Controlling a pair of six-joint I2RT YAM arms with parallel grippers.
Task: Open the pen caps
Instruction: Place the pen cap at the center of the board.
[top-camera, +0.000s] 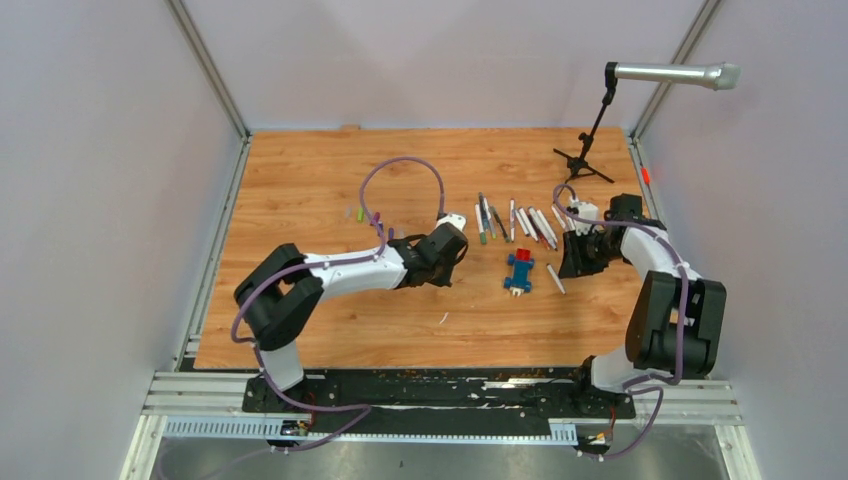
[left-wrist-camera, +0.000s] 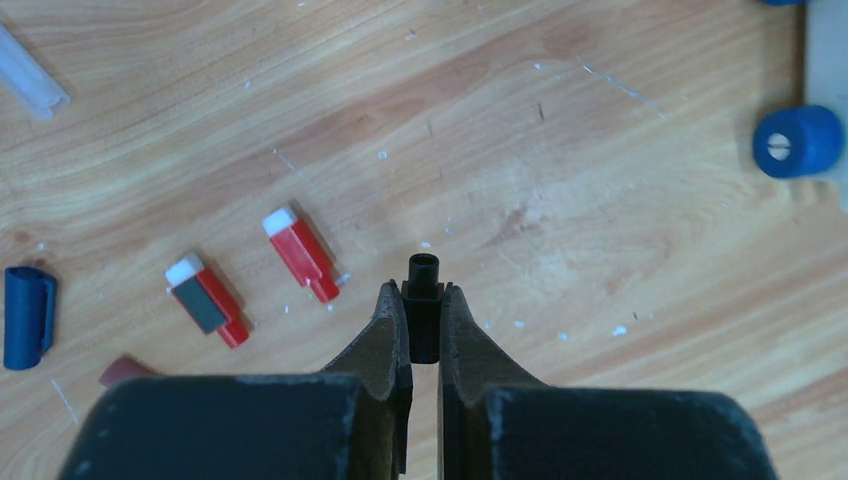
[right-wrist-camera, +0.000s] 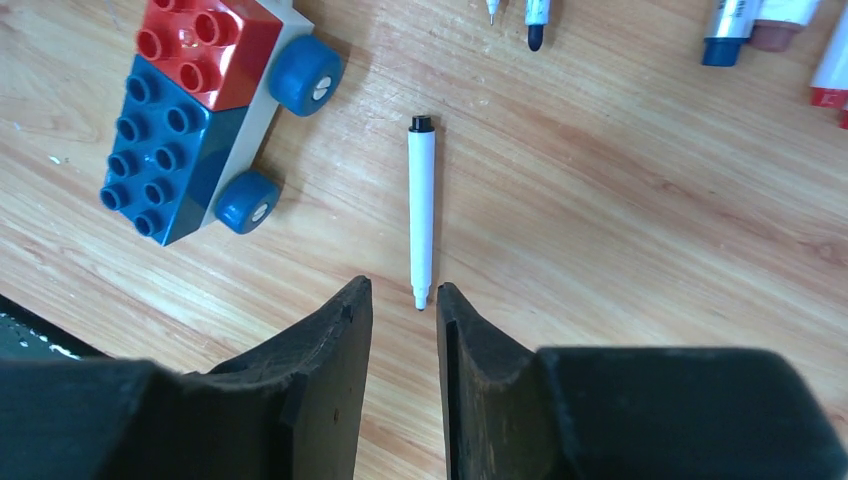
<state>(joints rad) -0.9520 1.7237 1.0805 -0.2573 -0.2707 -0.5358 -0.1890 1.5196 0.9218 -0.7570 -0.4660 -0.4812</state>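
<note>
Top view: left gripper (top-camera: 447, 250) sits left of the block car (top-camera: 519, 272), right gripper (top-camera: 578, 256) right of it; pen row (top-camera: 515, 220) lies beyond the car

Left wrist: jaws clamped on a black cap (left-wrist-camera: 424, 268), its axis in line with the fingers; loose red caps (left-wrist-camera: 300, 253) lie on the side away from the car's wheel (left-wrist-camera: 797, 142)

Right wrist: jaws apart, empty; bare white barrel (right-wrist-camera: 421, 200) right of the car, long axis running straight away, tip at the jaw mouth
</note>
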